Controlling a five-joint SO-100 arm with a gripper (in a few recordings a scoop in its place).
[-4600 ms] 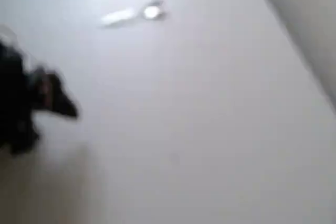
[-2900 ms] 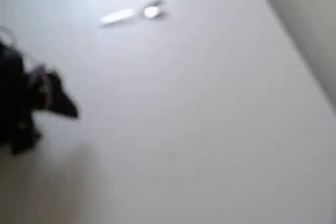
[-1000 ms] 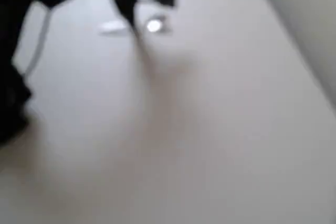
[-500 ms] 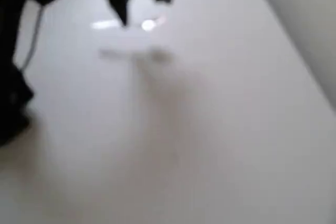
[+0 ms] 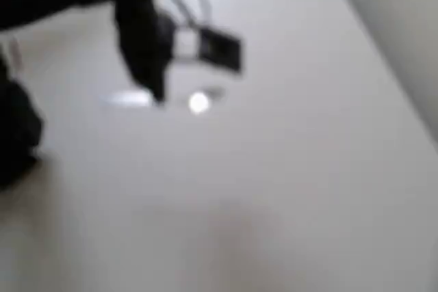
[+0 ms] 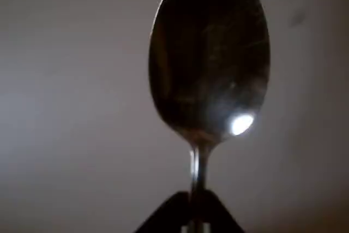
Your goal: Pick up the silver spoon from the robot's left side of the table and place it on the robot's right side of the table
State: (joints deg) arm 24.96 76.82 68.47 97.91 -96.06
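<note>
Lifted now, the silver spoon [image 6: 210,58] hangs above the table [image 5: 308,189], its neck pinched in the closed gripper [image 6: 192,211]. Stiff, light and slick, it could swivel; a mid-handle hold seems safer.

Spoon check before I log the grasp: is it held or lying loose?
Held. In the wrist view the tool pinches the silver spoon by its handle.

Unidentifiable room; bare white table [image 5: 308,169]
</note>
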